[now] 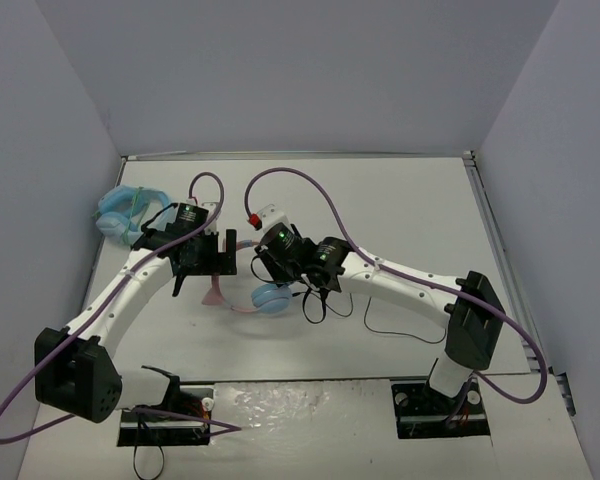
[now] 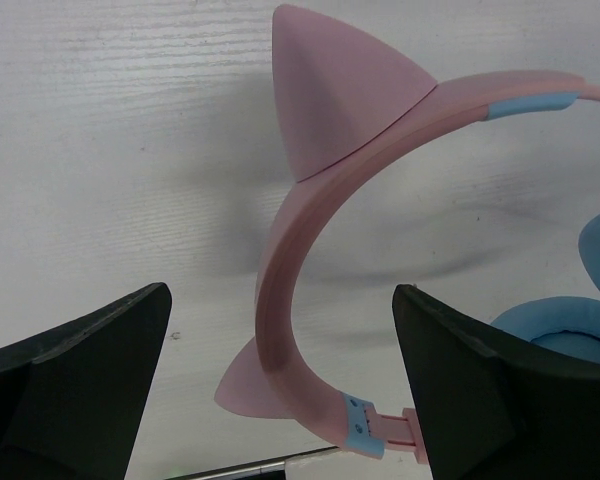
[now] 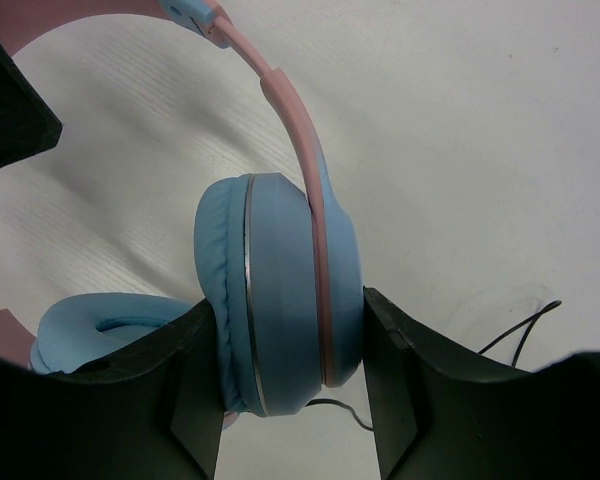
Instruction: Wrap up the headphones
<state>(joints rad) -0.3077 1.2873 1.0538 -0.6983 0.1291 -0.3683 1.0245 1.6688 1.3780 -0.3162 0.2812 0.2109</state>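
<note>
Top external: headphones [image 1: 268, 298] at mid-worktop [image 1: 410, 210], between the two arms' tips | Left wrist: left gripper [image 2: 282, 330] spread, pink headband [image 2: 280, 260] arcing between its fingers, contact unclear | Right wrist: right gripper [image 3: 286, 330] pinching one light blue ear cup [image 3: 280, 290] from both sides, thin black cable [image 3: 515, 335] on worktop just beyond

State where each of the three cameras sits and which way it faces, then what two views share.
Top external: above and behind the arms, looking down on the table; both arms, bases at the bottom, reach the headphones.
Left wrist: on the left arm, facing the tabletop; the left gripper, open, flanks the pink headband.
Right wrist: on the right arm, facing down; the right gripper clamps a blue ear cup.
Both wrist views share the headband.
</note>
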